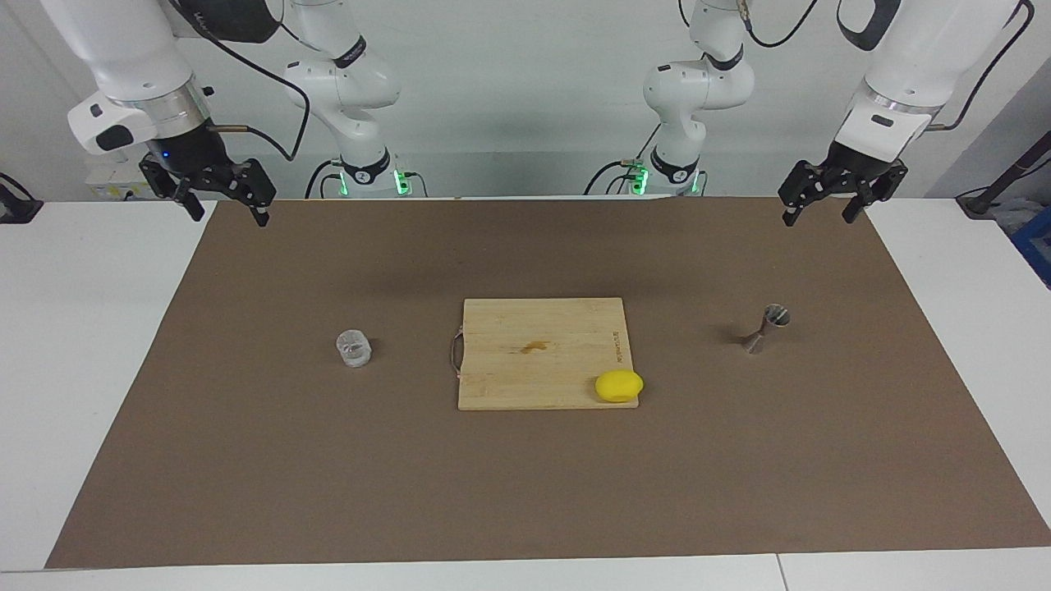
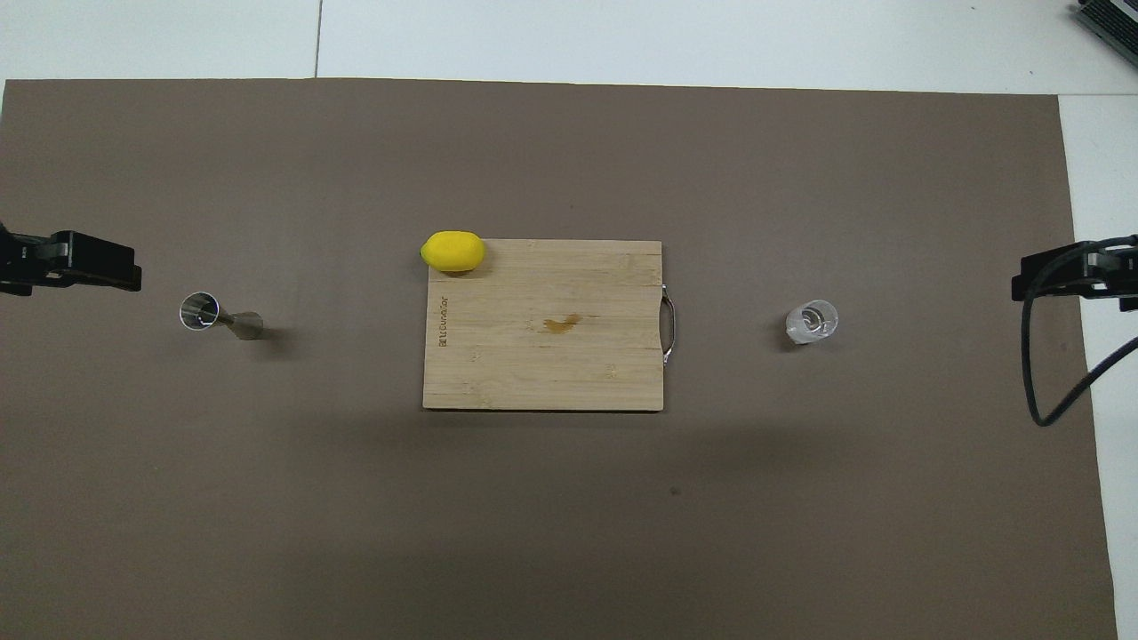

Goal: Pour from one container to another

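I work in a robotics lab: my two white arms (image 1: 345,90) are bolted at a white table (image 1: 90,345) with a brown mat (image 1: 525,476), cables trailing along bare walls.

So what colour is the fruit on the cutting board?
Bright yellow lemon, clearest in the overhead view.
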You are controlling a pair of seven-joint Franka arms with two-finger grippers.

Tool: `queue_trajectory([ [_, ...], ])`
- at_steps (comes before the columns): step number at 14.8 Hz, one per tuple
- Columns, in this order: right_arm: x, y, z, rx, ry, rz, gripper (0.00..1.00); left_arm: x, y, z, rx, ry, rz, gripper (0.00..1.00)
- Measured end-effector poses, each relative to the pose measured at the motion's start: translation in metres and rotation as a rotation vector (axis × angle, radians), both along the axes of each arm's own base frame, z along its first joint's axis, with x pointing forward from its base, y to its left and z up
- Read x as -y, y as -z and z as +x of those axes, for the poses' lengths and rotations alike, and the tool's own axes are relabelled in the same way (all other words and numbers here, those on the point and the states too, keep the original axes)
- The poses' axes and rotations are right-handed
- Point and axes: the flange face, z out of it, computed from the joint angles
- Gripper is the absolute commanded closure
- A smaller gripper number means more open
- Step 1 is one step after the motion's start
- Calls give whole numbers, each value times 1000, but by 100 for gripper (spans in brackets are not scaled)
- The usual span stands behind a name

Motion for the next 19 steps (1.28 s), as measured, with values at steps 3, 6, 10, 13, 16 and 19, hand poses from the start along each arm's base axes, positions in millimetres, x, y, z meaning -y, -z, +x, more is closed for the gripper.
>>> queue_trajectory([
  [3,7,1,0,-2,15,0,0,0,0,0,0,0,0,0],
  [6,30,8,-3,-17,85,6,0,2,1,0,-3,4,0,0],
  [10,60,48,0,-70,293,155,0,5,2,0,1,9,0,0],
  [13,83,100,13,-135,515,260,0,15,2,0,9,27,0,0],
  [16,92,158,33,-231,742,344,0,17,3,0,7,29,0,0],
  [19,94,205,51,-330,1015,460,0,16,5,0,1,27,0,0],
])
